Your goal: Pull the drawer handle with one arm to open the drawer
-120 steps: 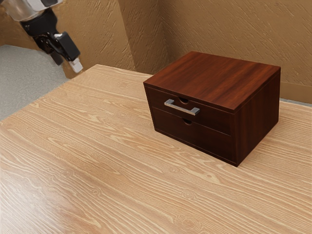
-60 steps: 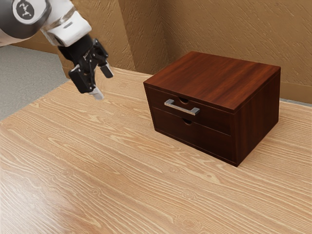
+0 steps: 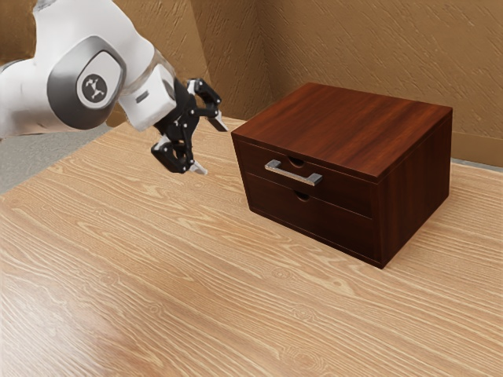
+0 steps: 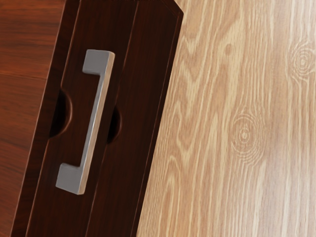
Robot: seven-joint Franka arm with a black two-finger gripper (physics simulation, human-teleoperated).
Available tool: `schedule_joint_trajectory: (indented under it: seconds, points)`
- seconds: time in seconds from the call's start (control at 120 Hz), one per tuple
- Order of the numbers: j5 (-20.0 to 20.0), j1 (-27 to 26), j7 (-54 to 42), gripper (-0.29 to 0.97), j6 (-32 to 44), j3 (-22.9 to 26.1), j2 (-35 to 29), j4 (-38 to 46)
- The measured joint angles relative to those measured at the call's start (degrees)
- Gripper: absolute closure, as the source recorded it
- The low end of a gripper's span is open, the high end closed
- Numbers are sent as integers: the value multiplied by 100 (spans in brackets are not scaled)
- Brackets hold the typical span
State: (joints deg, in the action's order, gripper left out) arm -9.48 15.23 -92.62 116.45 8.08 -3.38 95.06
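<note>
Gripper [image 3: 206,143]: fingers spread, empty, above table [image 3: 157,259]. Handle [image 3: 293,173]: ahead of gripper, apart, on shut drawer [image 3: 346,191].

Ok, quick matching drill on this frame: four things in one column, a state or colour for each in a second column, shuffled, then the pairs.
Things:
1. gripper
2. handle
3. upper drawer
4. table

States and colours:
A. light wood grain
B. shut, flush with the front
C. open, in the air, touching nothing
D. silver-grey bar

Pairs: 1-C, 2-D, 3-B, 4-A
</note>
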Motion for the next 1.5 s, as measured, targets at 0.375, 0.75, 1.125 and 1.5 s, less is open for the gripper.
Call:
schedule_joint_trajectory:
  seconds: [0.375,0.75,1.125,1.5]
  points:
    - [7,-31,-670,24,1467,24,347,415]
    - [-47,195,-1007,31,1846,121,358,724]
    - [-69,521,-1190,32,1879,363,377,754]
    - [-90,525,-1287,33,1880,515,436,740]
